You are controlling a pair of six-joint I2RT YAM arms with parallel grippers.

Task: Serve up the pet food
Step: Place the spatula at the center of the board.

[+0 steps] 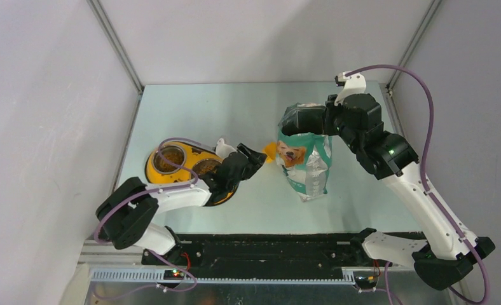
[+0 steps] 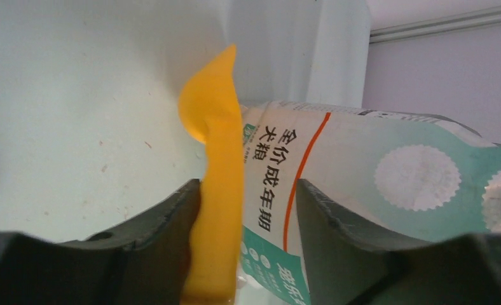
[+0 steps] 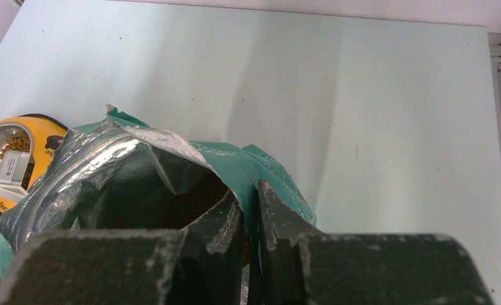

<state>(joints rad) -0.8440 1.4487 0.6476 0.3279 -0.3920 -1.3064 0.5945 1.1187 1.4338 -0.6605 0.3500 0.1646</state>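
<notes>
Brown pet food (image 1: 169, 160) fills the bowls of a yellow double feeder (image 1: 156, 176) at the left. More pet food (image 3: 200, 196) shows dark inside the open green-and-white bag (image 1: 306, 166), which stands upright mid-table. My right gripper (image 3: 249, 194) is shut on the bag's rim (image 3: 276, 181). My left gripper (image 2: 248, 187) is open beside the bag. The orange scoop (image 2: 217, 159) stands between its jaws, against the left finger (image 2: 165, 222), with a gap to the right finger (image 2: 337, 219).
The feeder lies under my left forearm (image 1: 178, 196). Grey walls with metal posts close in the table on the left, back and right. The right arm (image 1: 419, 190) reaches in from the right. A black rail (image 1: 267, 251) runs along the near edge.
</notes>
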